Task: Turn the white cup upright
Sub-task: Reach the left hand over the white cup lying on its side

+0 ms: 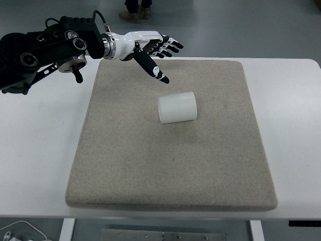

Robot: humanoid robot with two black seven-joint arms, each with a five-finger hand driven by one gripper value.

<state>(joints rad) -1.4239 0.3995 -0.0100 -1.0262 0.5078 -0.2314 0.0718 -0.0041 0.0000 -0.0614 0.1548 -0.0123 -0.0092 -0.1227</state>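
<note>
The white cup (177,107) lies on its side, the only thing standing on the grey mat (150,175), with bare mat on every side of it. The left hand (153,50), fingers spread, hangs over the mat's far edge, just apart from the cup. The table (296,125) strip along the right edge lies bare.

One white cup (177,107) lies on its side near the middle of one grey mat (125,170), and the mat covers most of one white table (35,165). One robot hand, the left hand (150,50), shows above the mat's far edge. Beyond the table's far edge stand a person's two shoes (136,14).
</note>
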